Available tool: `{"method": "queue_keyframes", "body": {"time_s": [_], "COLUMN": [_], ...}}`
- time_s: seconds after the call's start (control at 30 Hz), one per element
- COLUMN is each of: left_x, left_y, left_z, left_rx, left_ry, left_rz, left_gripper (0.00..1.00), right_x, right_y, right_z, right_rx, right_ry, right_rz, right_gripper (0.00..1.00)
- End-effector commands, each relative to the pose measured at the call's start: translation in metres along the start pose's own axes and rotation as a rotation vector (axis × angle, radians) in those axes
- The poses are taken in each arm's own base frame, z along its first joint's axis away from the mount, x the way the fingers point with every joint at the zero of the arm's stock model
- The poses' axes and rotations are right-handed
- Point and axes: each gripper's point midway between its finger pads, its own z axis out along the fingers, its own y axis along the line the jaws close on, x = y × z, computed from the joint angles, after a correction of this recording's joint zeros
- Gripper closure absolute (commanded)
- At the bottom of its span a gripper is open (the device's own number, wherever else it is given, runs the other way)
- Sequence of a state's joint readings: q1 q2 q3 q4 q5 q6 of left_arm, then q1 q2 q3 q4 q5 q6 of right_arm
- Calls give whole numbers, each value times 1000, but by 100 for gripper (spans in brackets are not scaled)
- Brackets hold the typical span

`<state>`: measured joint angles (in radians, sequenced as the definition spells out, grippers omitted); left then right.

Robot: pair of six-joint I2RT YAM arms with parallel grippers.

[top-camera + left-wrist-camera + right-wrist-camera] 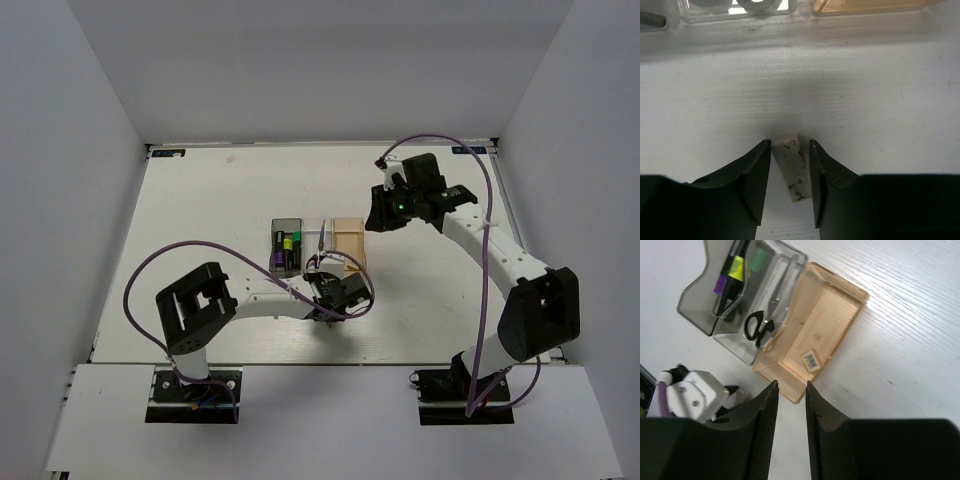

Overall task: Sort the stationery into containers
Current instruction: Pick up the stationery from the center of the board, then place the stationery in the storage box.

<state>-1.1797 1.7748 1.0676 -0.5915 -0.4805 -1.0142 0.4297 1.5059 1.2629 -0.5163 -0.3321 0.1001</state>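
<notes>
Overhead, a matte white table (200, 200) sits boxed in by plain white walls (320, 60) on three sides. Close up, its surface shows fine parallel grooves and a few dark specks.

Three small rectangular translucent plastic bins stand touching in a row mid-table: a dark smoky grey bin (290, 224), a clear bin (314, 228) and an orange-tan bin (347, 235).

From above, the left gripper (789, 143) sits low on the near side of the bins and hides whatever is under it. Its own wrist camera shows a small beige block eraser (792, 172), flecked with dark marks, lying on the table. The jaws stand on either side of the eraser, and a sliver of table is visible beside the right finger, so they have not closed on it.

The right gripper (791, 383) hangs high, to the right of the bins, with a narrow gap between its jaws and nothing in it. Its camera looks into the bins. The purple-capped black highlighter (721, 284), yellow-capped black highlighter (737, 267) and green-capped black highlighter (759, 260) lie in the grey bin. The black-handled scissors (759, 329) are in the clear one. A small tan block eraser with a barcode on it is on the orange bin's floor.
</notes>
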Motion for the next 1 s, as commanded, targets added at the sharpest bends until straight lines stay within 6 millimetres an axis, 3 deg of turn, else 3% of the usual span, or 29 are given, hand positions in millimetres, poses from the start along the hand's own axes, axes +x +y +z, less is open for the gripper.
{"method": "queue_keyframes", "body": {"time_s": [0.0,0.1,0.2,0.23,0.27,0.3,0.33,0.4,0.43,0.47,0.5,0.53,0.6,0.63,0.73,0.77,0.83,0.93,0.97], "left_x": [4,9,4,-6,-12,-16,-32,-45,-63,-68,-85,-95,-111,-119,-137,-150,-155,-172,-172], "left_y": [-3,-6,-11,-23,-23,-26,-38,-44,-56,-56,-58,-62,-61,-60,-60,-68,-63,-61,-62], "left_z": [-1,-5,-14,-23,-29,-32,-43,-50,-61,-61,-64,-70,-66,-63,-50,-56,-40,-29,-21], "left_rx": [2,10,20,50,47,54,86,104,129,122,121,132,118,114,88,108,75,51,38], "left_ry": [7,2,-24,-46,-66,-75,-107,-135,-164,-167,-189,-205,-214,-217,-208,-224,-203,-206,-197], "left_rz": [-70,-69,-36,-36,-1,15,35,43,38,49,39,31,36,30,35,36,47,42,48], "left_gripper": [56,76,86,86,88,89,89,89,89,89,89,89,89,89,89,89,89,89,89], "right_x": [-3,-10,-10,-10,-8,-7,-2,3,10,13,30,27,29,42,53,57,59,59,59], "right_y": [-15,-23,-30,-38,-42,-44,-52,-56,-61,-62,-68,-65,-73,-74,-82,-84,-86,-87,-86], "right_z": [-9,-19,-28,-32,-35,-40,-43,-50,-54,-55,-53,-61,-65,-67,-71,-71,-74,-77,-78], "right_rx": [55,71,90,129,143,152,201,220,249,253,265,271,302,313,358,362,369,368,363], "right_ry": [-25,-59,-69,-76,-70,-77,-61,-65,-57,-54,-20,-55,-71,-68,-83,-74,-78,-90,-95], "right_rz": [40,64,75,83,82,58,60,34,27,9,12,3,-36,-38,-43,-46,-40,-25,-25], "right_gripper": [68,68,64,61,57,39,31,27,38,59,86,100,100,100,100,100,99,90,80]}}
